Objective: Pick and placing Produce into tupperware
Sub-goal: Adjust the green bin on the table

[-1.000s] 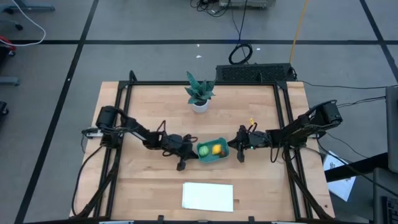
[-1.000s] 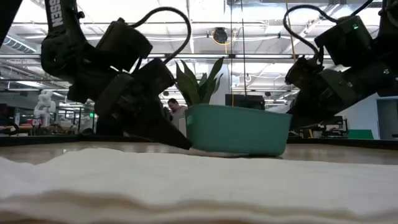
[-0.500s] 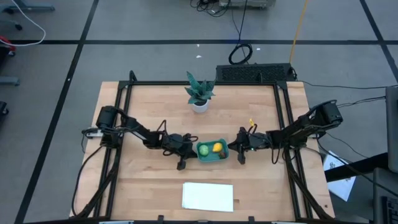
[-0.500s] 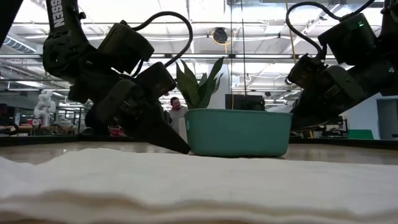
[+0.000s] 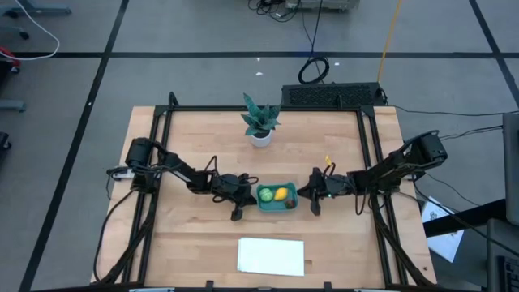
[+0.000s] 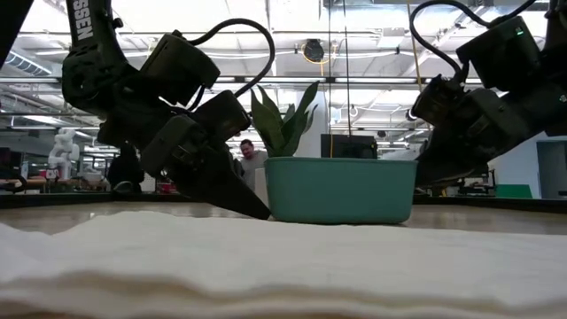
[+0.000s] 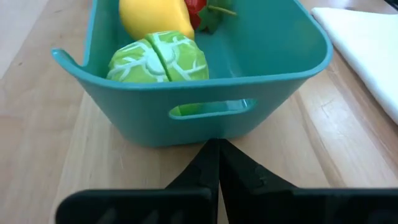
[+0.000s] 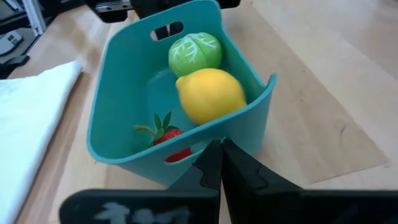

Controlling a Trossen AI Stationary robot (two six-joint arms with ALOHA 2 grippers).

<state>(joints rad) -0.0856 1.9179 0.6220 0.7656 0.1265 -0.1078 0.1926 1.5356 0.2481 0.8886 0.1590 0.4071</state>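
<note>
The left gripper point(image 5: 240, 195), fingers pressed together and empty, sits at the teal tupperware's point(image 5: 276, 197) left end; the right gripper point(image 5: 312, 195), likewise closed and empty, sits at its right. The wrist views reveal the red piece point(image 8: 169, 138) beside the green piece point(image 7: 159, 57) and lemon point(image 8: 210, 94); the low view's wall hides all three.

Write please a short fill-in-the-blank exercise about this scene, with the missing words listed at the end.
1. All three produce pieces lie inside the teal ____.
2. The left gripper has its fingers ____, their tips below the tupperware's handle slot.
3. Beside the lemon lies the ____ cabbage-like ball.
4. The right gripper is shut at the wall nearest the ____ strawberry.

Missing words: tupperware; shut; green; red
</note>
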